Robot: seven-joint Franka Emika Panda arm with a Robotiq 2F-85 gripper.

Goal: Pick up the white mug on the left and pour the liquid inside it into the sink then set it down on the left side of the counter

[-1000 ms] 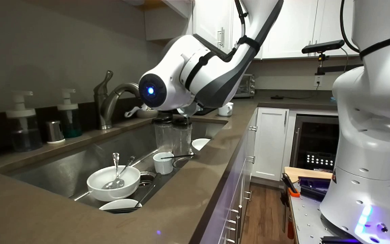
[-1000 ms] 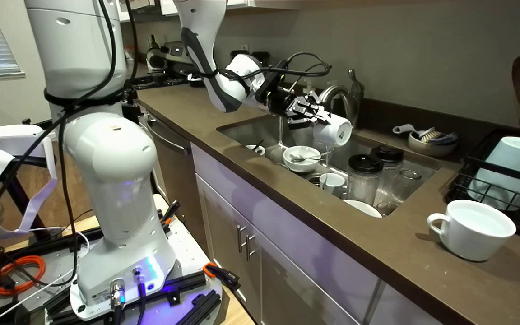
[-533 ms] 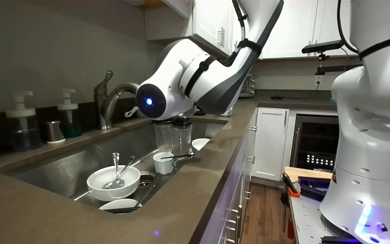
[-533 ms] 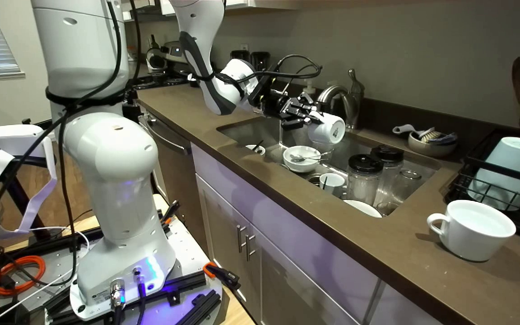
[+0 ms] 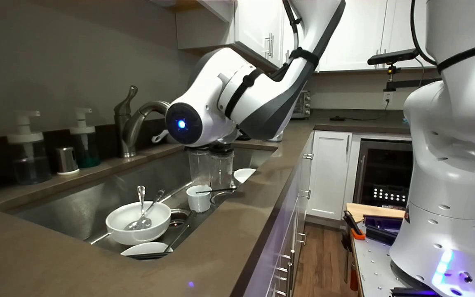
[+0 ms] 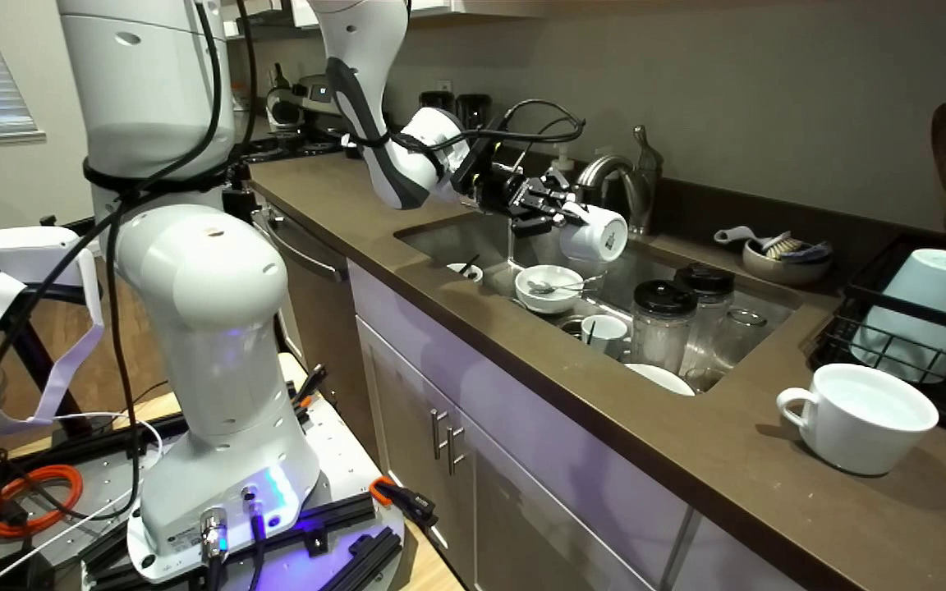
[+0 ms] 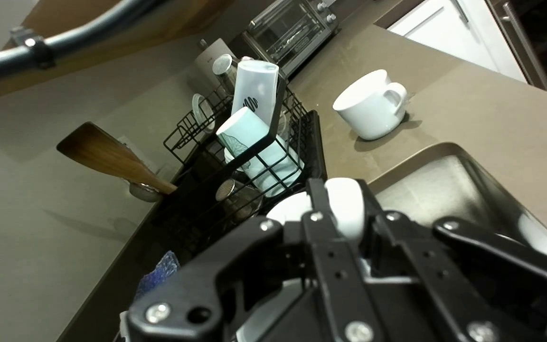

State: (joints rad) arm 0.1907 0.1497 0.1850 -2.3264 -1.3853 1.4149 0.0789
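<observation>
A white mug [image 6: 596, 235] is held over the sink [image 6: 440, 240], tipped on its side with its printed base toward the camera. My gripper [image 6: 569, 215] is shut on its handle. In the wrist view the gripper [image 7: 343, 190] has the white handle between its fingers, and part of the mug's body [image 7: 291, 208] shows beside the left finger. The mug's opening is hidden, so I cannot tell what is inside. In an exterior view the arm hides the gripper and held mug, and the sink [image 5: 68, 206] shows below. The counter [image 5: 35, 264] runs around the sink.
A second white mug [image 6: 859, 419] stands upright on the counter near a black dish rack [image 6: 834, 345]. The sink holds a bowl with spoons [image 5: 138, 222], a small cup [image 5: 199, 200] and lidded jars [image 6: 662, 328]. The faucet [image 6: 637, 180] stands close behind the held mug.
Over the first half second the arm lowers slightly and the held mug shifts a little left in an exterior view. Since then nothing visibly moves.
</observation>
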